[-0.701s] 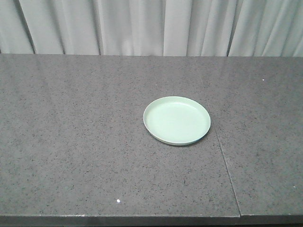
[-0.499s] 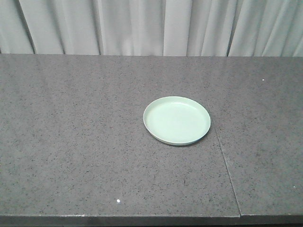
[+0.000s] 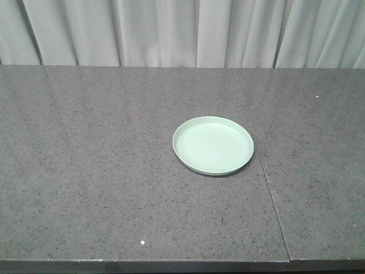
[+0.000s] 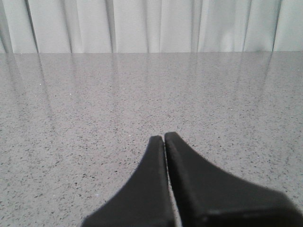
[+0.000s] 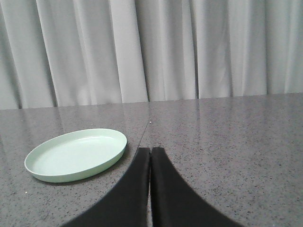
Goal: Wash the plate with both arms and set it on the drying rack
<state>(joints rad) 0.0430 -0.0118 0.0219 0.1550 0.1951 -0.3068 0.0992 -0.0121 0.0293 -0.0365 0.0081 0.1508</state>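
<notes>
I'm holding my left gripper [image 4: 164, 138] and right gripper [image 5: 150, 149] pinched closed on nothing, low over the countertop [image 3: 85, 182], probably because I'm not reaching yet. The plate [image 3: 213, 145] is lying flat, right way up and empty, near my right gripper, on its left.

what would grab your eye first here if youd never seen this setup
The pale green plate lies right side up near the middle of the speckled grey counter, just left of a seam. A white curtain hangs behind. At the bottom of each wrist view, the black left end effector and right end effector are both shut and empty.
</notes>
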